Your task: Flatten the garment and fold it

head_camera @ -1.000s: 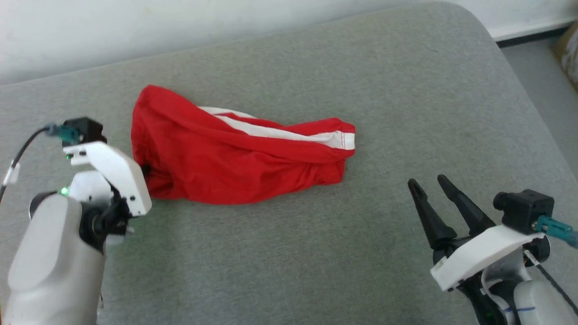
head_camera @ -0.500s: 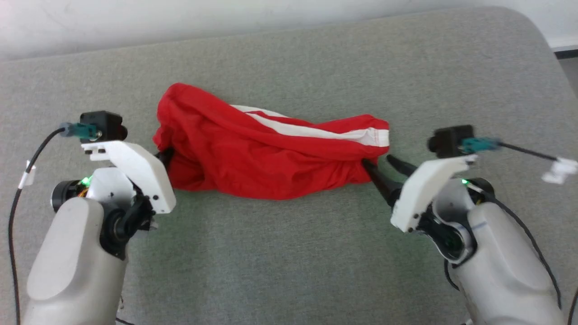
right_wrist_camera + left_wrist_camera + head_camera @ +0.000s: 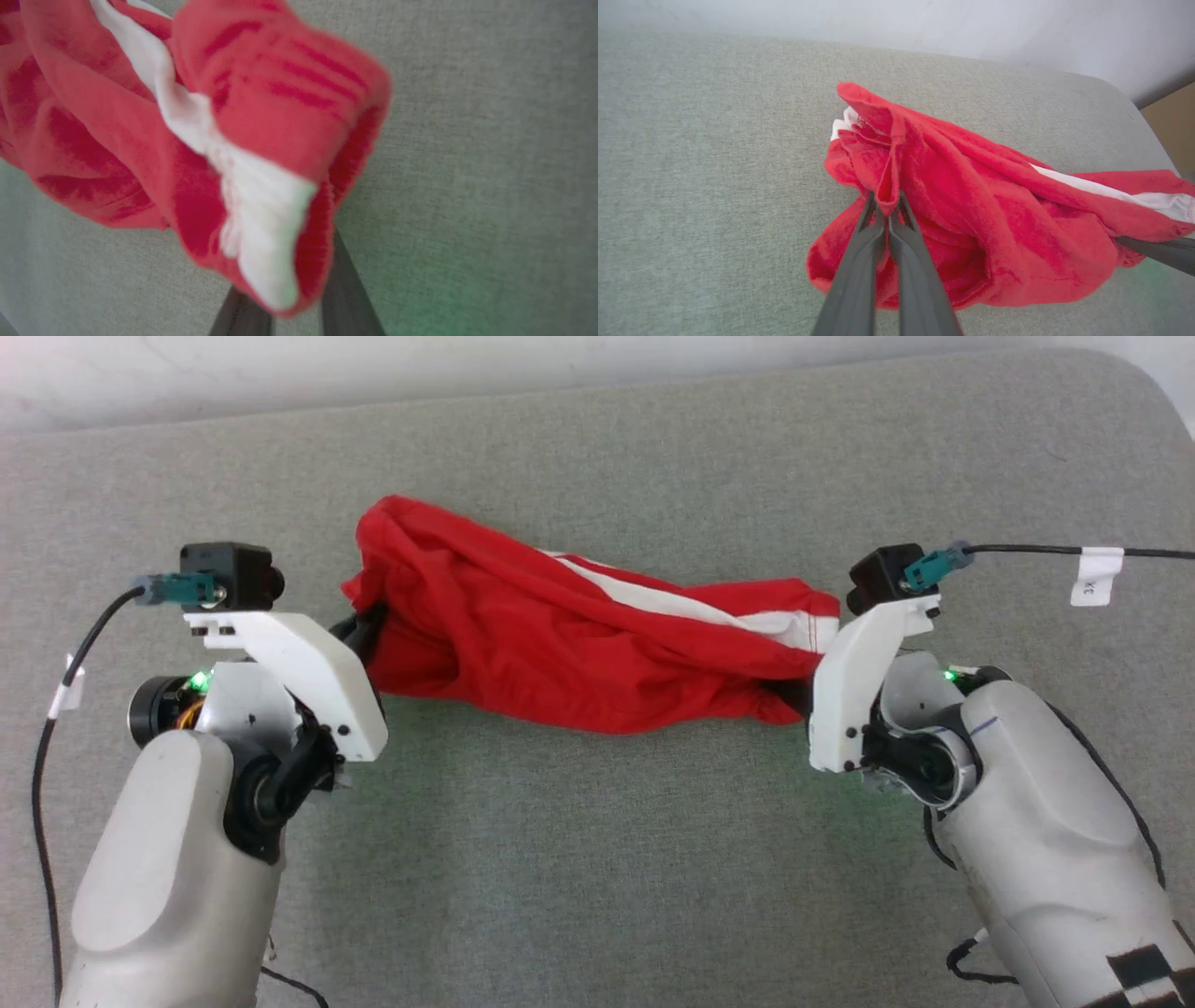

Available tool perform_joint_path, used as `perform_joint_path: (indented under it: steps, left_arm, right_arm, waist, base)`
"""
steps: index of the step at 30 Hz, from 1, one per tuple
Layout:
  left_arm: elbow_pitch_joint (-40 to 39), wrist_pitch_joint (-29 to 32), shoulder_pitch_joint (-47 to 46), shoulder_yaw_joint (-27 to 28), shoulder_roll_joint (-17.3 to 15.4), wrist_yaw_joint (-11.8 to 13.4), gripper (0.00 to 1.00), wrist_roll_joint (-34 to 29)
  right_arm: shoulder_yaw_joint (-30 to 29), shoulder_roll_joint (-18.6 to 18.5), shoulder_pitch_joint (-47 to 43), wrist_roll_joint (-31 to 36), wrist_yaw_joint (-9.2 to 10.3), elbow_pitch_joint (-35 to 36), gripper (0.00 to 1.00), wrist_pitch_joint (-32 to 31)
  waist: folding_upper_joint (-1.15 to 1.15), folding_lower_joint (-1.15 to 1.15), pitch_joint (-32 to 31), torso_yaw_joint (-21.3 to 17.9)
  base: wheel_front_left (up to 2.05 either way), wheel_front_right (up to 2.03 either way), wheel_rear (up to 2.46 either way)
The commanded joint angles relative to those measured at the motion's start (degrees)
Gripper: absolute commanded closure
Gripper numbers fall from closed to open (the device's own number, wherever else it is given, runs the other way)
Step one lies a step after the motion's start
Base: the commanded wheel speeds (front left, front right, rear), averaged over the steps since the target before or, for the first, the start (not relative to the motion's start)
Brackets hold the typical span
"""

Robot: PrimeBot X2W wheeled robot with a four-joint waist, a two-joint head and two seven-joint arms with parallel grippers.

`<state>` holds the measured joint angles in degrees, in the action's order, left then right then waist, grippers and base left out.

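Grey padded surface (image 3: 597, 859): open room on the near side of the load, and on the far side up to the wall (image 3: 373, 364). The far right corner rounds off.

Red shorts (image 3: 579, 644): bunched into a long, rumpled roll at mid-surface, not yet flat. The long axis runs left to right across the robot's front, with the left end a little farther away than the right. White side stripe (image 3: 672, 607) follows that axis along the top and ends at the right-hand hem (image 3: 261, 224).

Left gripper (image 3: 887, 205): at the left end of the roll. Its fingers are pressed together, pinching a raised fold of red cloth between the tips. The left wrist view shows this plainly.

Right gripper (image 3: 798, 695): at the right end, with its fingers run in under the hem. The right wrist view is blurred and cloth covers the tips, so I cannot tell whether they clamp the cloth or stand apart.

Judgement: one arm per end, neither nearer. The step in hand looks like spreading. The coming move turns on the axis. Pulling outward along it would only stretch the roll. Opening it needs cloth drawn across the axis, probably toward the near side, where there is most room.

Risk: the right grip is unconfirmed, and thin cloth may slip out.
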<state>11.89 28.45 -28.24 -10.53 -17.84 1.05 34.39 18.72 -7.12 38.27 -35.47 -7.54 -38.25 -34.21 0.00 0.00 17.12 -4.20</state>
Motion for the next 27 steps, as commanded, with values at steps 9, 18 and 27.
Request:
perform_joint_path:
  steps: [9, 18, 27]
  left_arm:
    - [-12.1, -3.2, 14.2, 2.6, 0.0, 2.4, 1.0, 1.9]
    - [-19.2, -4.3, 35.4, 2.7, 4.3, 6.8, 1.0, 5.3]
    - [-14.9, -9.1, 37.7, 1.7, 7.3, 6.4, 0.0, 5.2]
  right_arm:
    - [-0.6, -5.9, -10.8, -5.8, 0.05, 14.2, 1.0, 0.9]
    - [-7.8, -6.6, -29.3, -7.1, 0.05, 26.0, 1.0, -2.0]
    - [-12.9, -2.4, -36.7, -2.1, 0.05, 30.7, 0.0, 4.2]
  waist:
    - [0.0, 0.0, -5.8, 0.8]
    - [0.0, 0.0, -8.9, 1.9]
    - [0.0, 0.0, -9.0, 2.1]
  base:
    - [0.0, 0.0, 0.0]
    - [0.0, 0.0, 0.0]
    - [0.0, 0.0, 0.0]
